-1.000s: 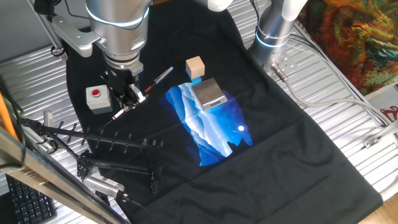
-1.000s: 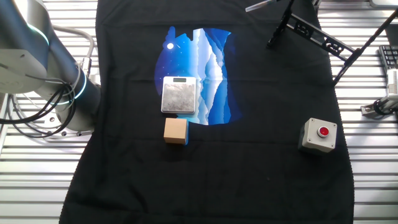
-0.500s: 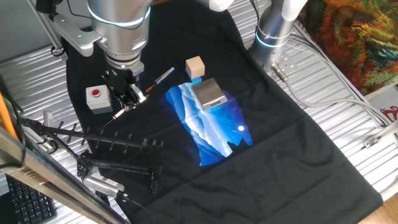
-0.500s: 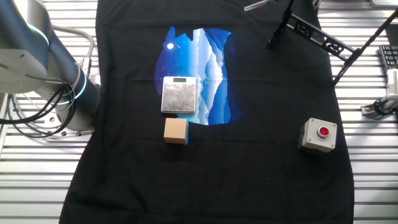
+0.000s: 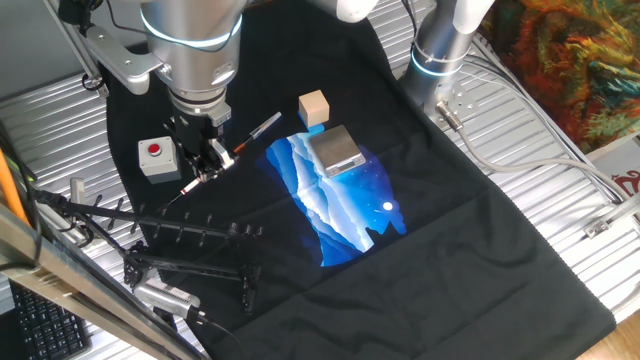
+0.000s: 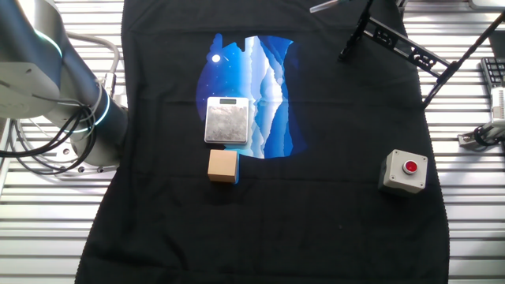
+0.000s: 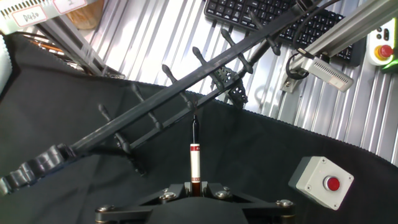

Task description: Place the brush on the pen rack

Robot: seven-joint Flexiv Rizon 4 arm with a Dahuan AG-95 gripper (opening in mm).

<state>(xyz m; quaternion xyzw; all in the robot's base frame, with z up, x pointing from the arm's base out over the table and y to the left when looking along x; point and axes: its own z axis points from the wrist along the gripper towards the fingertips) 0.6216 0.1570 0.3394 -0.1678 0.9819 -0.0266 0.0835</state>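
My gripper [image 5: 210, 158] is shut on the brush [image 5: 232, 150], a thin stick with a red middle, held above the black cloth next to the grey box. In the hand view the brush [image 7: 194, 155] sticks straight out from between the jaws of the gripper [image 7: 194, 185], with its dark end pointing at the pen rack [image 7: 186, 81]. The rack's bar with short upright pegs runs diagonally just beyond the brush end. The rack [image 5: 190, 235] stands at the cloth's near left edge, in front of the gripper. In the other fixed view it [image 6: 394, 39] is at the top right, and the gripper is out of frame.
A grey box with a red button [image 5: 157, 158] sits next to the gripper and also shows in the hand view [image 7: 320, 180]. A wooden cube [image 5: 313, 106] and a silver scale [image 5: 336, 150] lie on the blue print. A keyboard [image 7: 273, 18] lies beyond the rack.
The gripper with the brush has shifted only very slightly. Nothing else has moved.
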